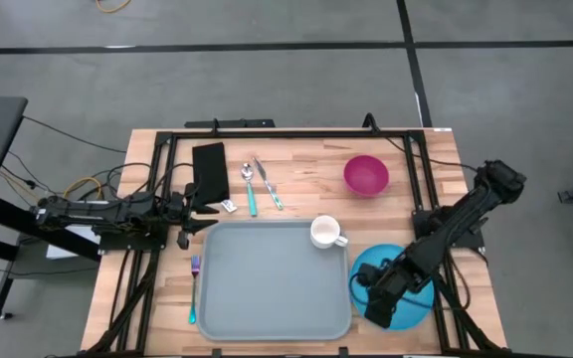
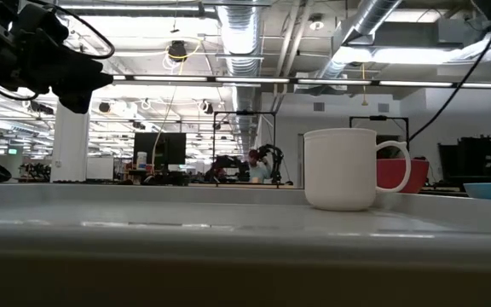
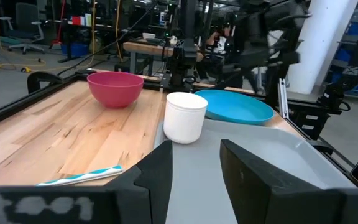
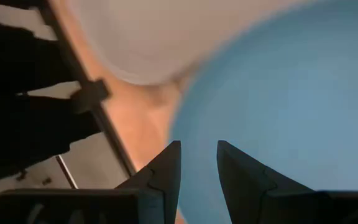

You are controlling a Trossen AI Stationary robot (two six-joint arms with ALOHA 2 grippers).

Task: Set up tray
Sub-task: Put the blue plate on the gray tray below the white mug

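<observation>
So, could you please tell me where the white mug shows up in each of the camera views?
High view: the white mug stands in the tray's far right corner.
Low view: right of centre, the pink bowl behind it.
Left wrist view: centre, between pink bowl and blue plate.
Right wrist view: not identifiable; only the blue plate is clear.
Shared landmark: the blue plate.

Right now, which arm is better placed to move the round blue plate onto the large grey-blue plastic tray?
Probably the right: its gripper hovers open over the round blue plate, beside the tray. The left gripper sits at the tray's far-left corner.
</observation>
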